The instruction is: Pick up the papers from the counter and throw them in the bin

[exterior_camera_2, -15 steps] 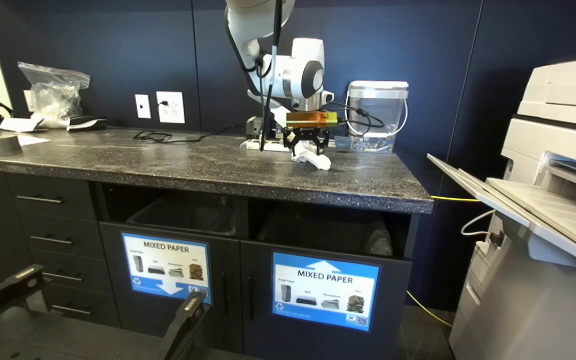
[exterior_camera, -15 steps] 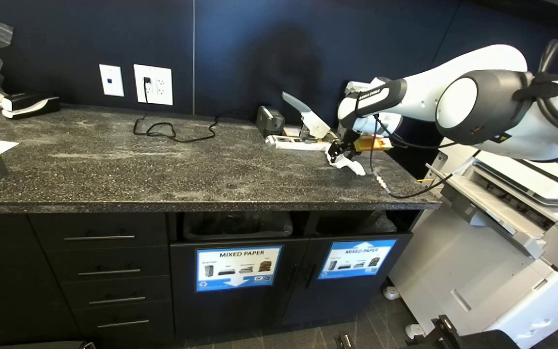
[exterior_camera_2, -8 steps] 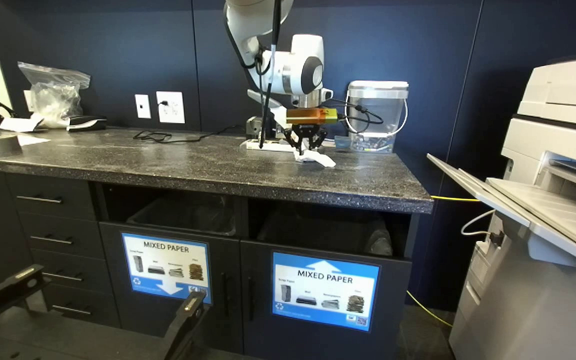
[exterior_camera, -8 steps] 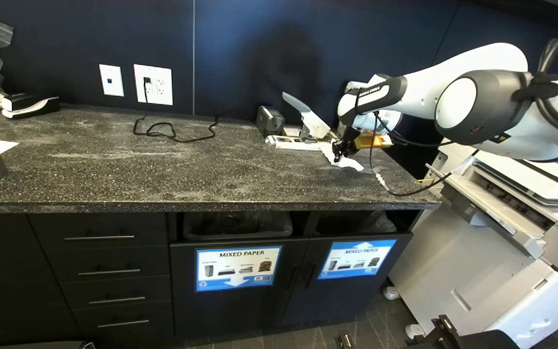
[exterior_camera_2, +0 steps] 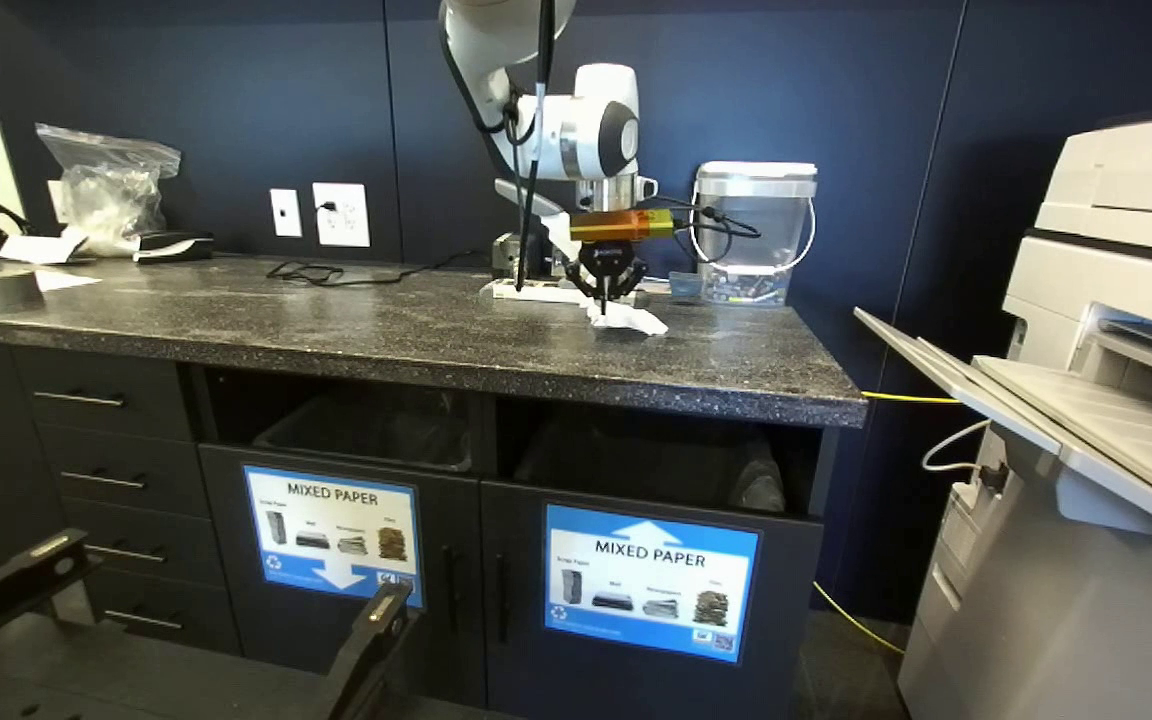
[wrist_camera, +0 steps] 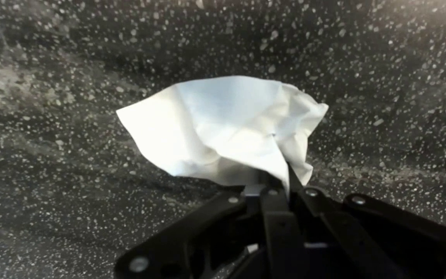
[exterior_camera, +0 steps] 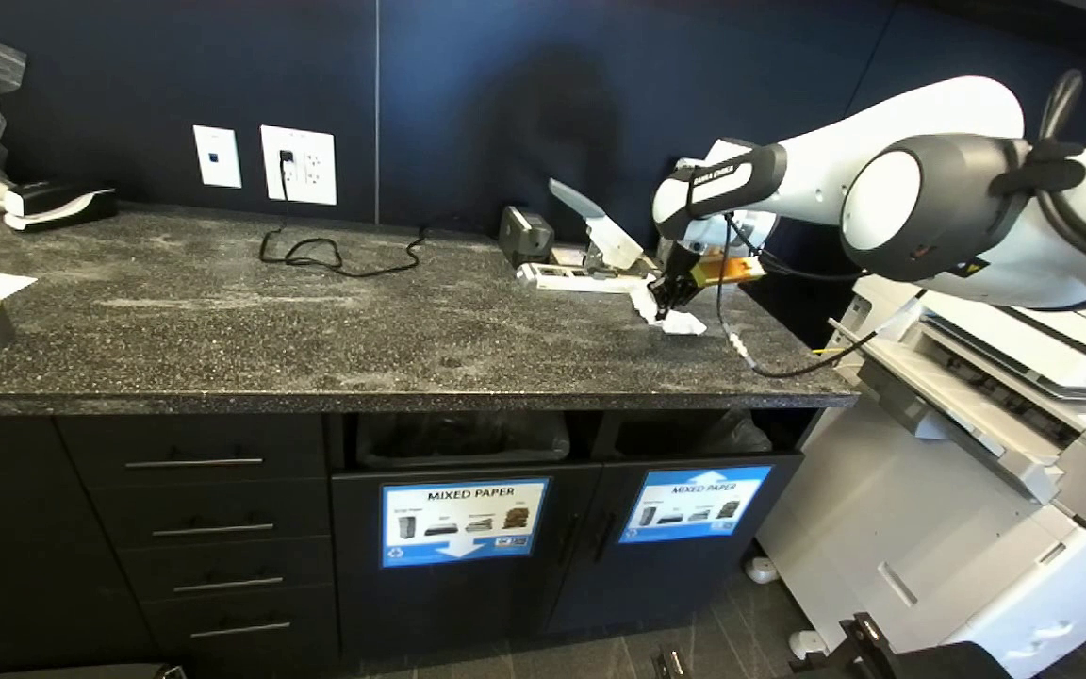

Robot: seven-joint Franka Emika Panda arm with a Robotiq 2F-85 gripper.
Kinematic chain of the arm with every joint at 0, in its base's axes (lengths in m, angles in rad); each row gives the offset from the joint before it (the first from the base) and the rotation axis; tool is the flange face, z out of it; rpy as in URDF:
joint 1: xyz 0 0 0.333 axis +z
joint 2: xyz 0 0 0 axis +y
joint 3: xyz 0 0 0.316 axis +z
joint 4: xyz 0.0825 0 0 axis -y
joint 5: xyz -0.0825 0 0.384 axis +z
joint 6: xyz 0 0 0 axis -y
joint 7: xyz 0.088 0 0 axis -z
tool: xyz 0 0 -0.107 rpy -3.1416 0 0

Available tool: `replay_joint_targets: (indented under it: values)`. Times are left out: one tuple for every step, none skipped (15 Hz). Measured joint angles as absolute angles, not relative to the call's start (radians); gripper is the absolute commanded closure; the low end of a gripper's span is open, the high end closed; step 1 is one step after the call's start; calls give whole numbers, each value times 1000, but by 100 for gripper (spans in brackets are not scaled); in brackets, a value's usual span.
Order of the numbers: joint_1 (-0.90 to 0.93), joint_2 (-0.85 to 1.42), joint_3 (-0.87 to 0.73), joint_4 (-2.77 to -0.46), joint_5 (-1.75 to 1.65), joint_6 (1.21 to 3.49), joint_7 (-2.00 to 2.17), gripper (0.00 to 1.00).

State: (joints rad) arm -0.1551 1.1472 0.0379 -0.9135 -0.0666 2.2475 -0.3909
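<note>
Dark blue panels back the speckled counter. The gripper is positioned near the end edge beside the printer, pointing down and closed on a raised fold of the paper. The paper lies beneath the gripper, set back from the front edge; whether all of it touches the counter cannot be determined. A cable lies near the rear edge. The bin is below the front edge, nearest the printer.
</note>
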Motion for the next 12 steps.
replay_joint_targets:
  values:
    - [-151, 1145, 35, -913, -77, 2231, -395, 97]
    - [-147, 1143, 32, -913, -87, 2217, -399, 97]
    - [-144, 1141, 30, -914, -97, 2205, -403, 97]
    - [-142, 1137, 28, -918, -103, 2196, -408, 97]
    - [-140, 1132, 27, -926, -109, 2192, -412, 97]
    - [-139, 1124, 26, -938, -114, 2190, -416, 98]
    - [-139, 1114, 26, -955, -115, 2190, -420, 98]
    - [-138, 1099, 25, -980, -117, 2192, -423, 98]
    - [-138, 1081, 25, -1010, -120, 2193, -425, 98]
    - [-138, 1060, 25, -1046, -123, 2195, -427, 98]
    - [-138, 1038, 25, -1084, -127, 2199, -427, 98]
    - [-138, 1013, 25, -1127, -130, 2207, -427, 98]
